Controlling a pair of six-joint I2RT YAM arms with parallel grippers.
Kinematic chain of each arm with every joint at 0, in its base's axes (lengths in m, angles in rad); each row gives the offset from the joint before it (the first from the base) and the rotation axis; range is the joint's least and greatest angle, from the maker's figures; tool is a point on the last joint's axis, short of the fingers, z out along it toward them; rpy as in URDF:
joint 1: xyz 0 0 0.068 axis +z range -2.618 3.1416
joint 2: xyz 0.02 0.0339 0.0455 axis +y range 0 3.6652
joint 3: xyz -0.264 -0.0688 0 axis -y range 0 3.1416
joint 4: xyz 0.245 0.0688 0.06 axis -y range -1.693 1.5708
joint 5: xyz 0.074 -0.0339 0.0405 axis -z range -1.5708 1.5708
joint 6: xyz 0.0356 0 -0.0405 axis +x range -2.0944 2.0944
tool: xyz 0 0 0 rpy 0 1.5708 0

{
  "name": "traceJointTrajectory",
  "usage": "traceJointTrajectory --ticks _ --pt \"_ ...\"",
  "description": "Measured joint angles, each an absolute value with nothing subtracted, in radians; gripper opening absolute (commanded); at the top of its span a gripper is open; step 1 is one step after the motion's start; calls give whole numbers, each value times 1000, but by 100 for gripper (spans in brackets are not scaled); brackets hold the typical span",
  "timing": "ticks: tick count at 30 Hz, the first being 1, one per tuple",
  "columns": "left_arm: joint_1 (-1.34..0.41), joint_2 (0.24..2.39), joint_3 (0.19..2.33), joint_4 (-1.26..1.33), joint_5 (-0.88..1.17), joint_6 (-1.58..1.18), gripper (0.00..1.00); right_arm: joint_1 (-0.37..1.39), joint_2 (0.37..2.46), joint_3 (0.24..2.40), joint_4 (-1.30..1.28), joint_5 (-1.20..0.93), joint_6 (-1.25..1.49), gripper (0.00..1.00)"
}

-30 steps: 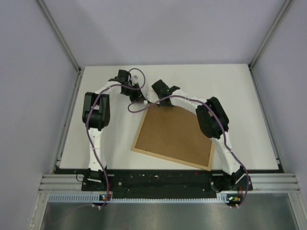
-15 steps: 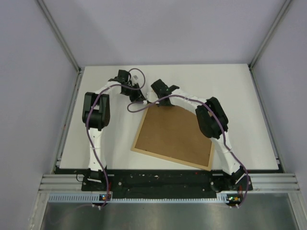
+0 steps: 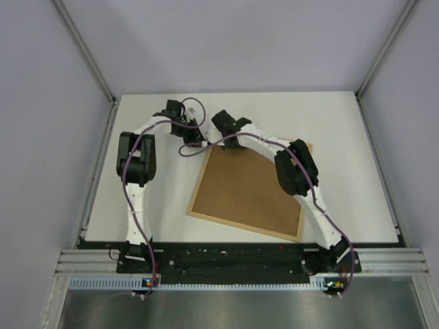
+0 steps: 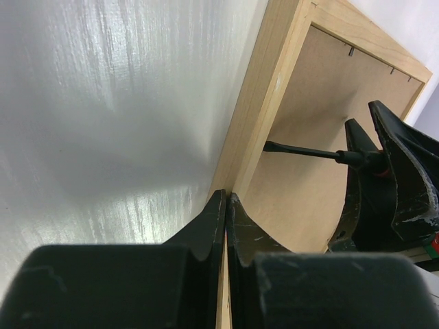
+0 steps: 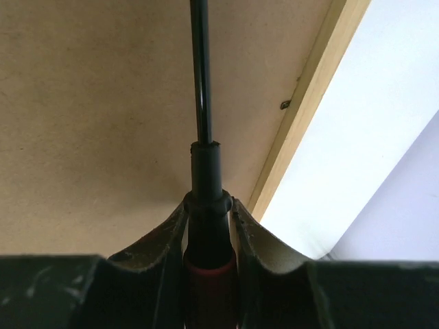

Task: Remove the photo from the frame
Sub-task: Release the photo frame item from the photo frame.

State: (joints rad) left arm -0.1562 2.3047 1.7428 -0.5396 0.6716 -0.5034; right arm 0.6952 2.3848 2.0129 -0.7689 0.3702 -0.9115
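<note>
**Frame face-down, screwdriver at its inner edge**

We see the frame [image 3: 240,227] lying flat on the white table [image 3: 329,123], back side up and turned at an angle to the table edges. Its plain brown backing board [image 3: 247,188] fills the pale wooden rim. The photo is hidden from us, so we cannot say where it lies.

Both arms reach to the frame's far corner. The right gripper [image 5: 208,204] has its jaws drawn in narrowly around the black handle of a screwdriver [image 5: 200,82], which has a red band just behind the fingers. The slim black shaft runs out low over the backing board. In the left wrist view its tip meets the inner side of the rim. A small dark clip [image 5: 285,105] sits where board and rim meet, off to the right of the shaft.

The left gripper [image 4: 226,199] has its two fingertips pressed together, with nothing between them. They sit just beside the outer face of the rim, low by the table. We cannot tell whether they touch the wood.
</note>
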Motion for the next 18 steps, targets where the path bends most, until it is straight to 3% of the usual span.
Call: traceJointTrajectory --ticks 8,18 --pt "-141 2295 1728 -527 665 -503 3 714 2436 2114 -817 380 -888 0" --pt "-131 2281 1699 -500 667 -504 1 724 2409 2059 -775 394 -866 0"
